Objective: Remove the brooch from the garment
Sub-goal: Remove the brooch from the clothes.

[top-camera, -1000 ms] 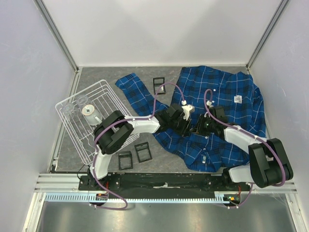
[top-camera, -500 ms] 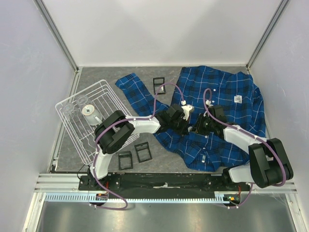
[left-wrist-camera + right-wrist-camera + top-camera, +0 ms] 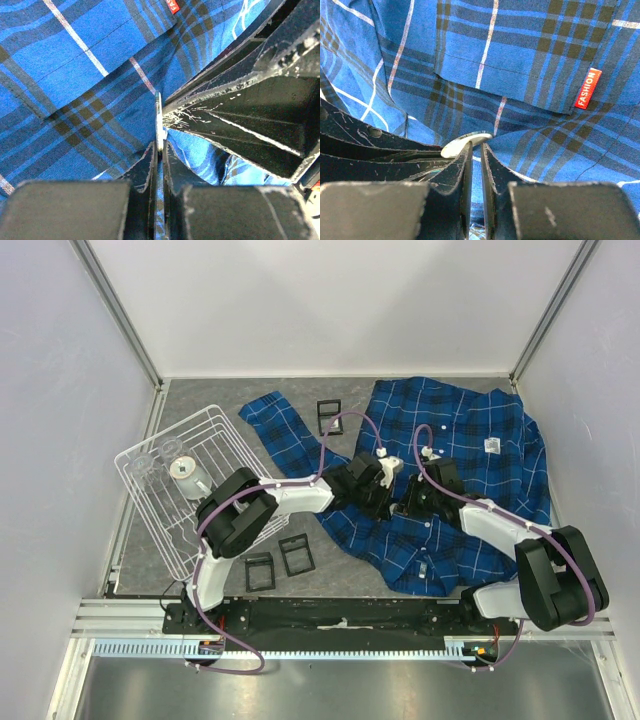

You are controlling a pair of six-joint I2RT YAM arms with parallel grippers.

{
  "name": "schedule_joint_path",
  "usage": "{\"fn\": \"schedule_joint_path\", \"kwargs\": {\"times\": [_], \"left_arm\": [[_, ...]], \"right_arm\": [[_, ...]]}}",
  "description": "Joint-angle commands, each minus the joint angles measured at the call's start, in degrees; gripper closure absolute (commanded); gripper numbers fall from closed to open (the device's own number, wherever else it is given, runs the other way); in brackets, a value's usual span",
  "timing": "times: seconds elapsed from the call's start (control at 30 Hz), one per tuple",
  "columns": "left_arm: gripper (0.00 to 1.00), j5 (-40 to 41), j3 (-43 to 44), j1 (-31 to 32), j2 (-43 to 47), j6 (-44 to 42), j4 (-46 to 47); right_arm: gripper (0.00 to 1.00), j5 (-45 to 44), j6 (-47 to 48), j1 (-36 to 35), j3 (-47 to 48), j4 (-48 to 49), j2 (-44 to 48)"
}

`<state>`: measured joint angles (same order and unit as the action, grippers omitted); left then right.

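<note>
The garment [image 3: 480, 440], a bright blue plaid shirt, lies spread on the right half of the table. Both grippers meet at its chest, where the arms hide the brooch in the top view. In the left wrist view the brooch [image 3: 159, 120] is a thin white disc seen edge-on, with my left gripper [image 3: 160, 147] shut on its rim. The right wrist view shows the brooch [image 3: 462, 143] as a pale oval against the left arm's fingers [image 3: 375, 150]. My right gripper [image 3: 476, 147] is shut on a fold of the garment [image 3: 520, 50] just beside it.
A white wire basket [image 3: 160, 495] holding clear cups stands at the left. Black square frames lie on the grey mat, one at the back [image 3: 329, 415] and two at the front [image 3: 295, 553] [image 3: 259, 572]. A shirt sleeve [image 3: 280, 430] stretches toward the basket. A red label [image 3: 588, 88] is sewn near the pocket.
My left gripper has closed onto the brooch. Both grippers have crept slightly toward the back left while staying together on the shirt.
</note>
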<state>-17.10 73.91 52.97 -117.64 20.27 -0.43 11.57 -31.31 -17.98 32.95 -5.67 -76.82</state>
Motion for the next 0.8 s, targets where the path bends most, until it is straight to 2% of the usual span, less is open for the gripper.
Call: {"fn": "schedule_joint_path", "kwargs": {"times": [0.0, 0.53, 0.77], "left_arm": [[0.98, -5.48, 4.05, -0.50, -1.80, 4.33, -2.91], [0.98, -12.60, 3.35, -3.93, -5.05, 10.93, -2.92], [0.98, -13.22, 3.08, -4.28, -5.58, 11.46, -2.56]], "right_arm": [[0.82, -1.47, 1.08, -1.01, 0.98, 2.24, 0.79], [0.81, -3.49, 0.99, -2.50, -0.69, 0.40, 2.64], [0.82, -2.43, 1.43, -2.59, -0.96, 1.71, -0.26]]}}
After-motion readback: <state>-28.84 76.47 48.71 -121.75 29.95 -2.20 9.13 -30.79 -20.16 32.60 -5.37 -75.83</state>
